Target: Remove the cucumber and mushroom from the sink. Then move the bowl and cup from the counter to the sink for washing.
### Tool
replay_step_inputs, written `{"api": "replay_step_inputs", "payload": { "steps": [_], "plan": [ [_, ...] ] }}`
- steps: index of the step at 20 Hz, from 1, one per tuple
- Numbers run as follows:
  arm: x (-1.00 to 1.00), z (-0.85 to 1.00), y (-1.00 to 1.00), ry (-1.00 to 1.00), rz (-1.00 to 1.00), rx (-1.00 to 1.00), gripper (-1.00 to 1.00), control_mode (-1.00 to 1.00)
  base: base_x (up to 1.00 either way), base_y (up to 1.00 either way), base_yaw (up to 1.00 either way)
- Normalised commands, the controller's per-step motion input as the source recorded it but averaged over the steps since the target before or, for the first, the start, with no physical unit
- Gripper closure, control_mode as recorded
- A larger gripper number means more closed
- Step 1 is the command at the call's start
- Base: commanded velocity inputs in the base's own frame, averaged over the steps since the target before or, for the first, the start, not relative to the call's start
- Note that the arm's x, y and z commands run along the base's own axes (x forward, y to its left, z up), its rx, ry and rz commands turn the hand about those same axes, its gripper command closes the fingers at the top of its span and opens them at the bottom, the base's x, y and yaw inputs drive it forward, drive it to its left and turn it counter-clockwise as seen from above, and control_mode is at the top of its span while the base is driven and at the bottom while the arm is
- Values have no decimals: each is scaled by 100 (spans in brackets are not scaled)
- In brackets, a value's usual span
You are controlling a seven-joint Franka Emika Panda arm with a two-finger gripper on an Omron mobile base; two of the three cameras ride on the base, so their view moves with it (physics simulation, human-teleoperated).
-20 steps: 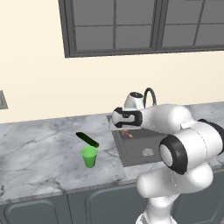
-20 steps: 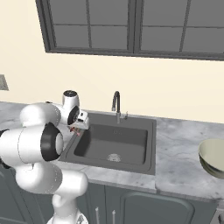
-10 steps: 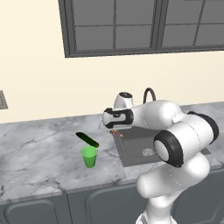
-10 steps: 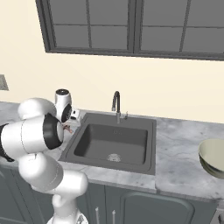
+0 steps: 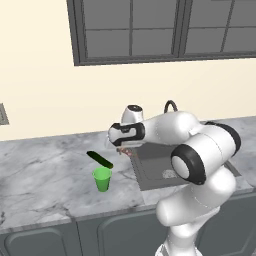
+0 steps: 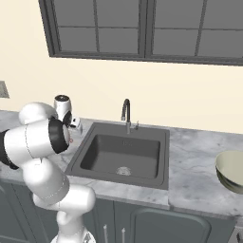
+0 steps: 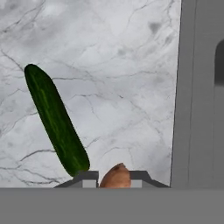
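A: Holding the mushroom (image 7: 116, 176), is the hand (image 7: 113, 178)?
B: Yes, pinched between its fingertips, above the worktop (image 7: 113, 78) left of the sink (image 6: 124, 154).
A: Cucumber (image 7: 56, 120)?
B: Lying on the worktop behind the cup (image 5: 102, 179).

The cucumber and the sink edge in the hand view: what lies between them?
Bare marbled counter lies between the cucumber and the sink rim in the hand view.

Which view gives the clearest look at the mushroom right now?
The hand view: the mushroom sits orange-brown between the two finger tips of the gripper, over the counter beside the cucumber. The left base view shows only a small reddish speck under the hand. In the right base view only a small speck of it shows.
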Motion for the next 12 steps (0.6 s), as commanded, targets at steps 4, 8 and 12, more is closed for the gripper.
{"api": "replay_step_inputs", "payload": {
  "steps": [4, 8, 12],
  "plan": [
    [5, -7, 28, 0, 0, 0, 100, -100, 0, 0, 0],
    [12, -2, 19, -2, 0, 0, 100, -100, 0, 0, 0],
    [11, 0, 1, -1, 0, 0, 100, -100, 0, 0, 0]
  ]
}}
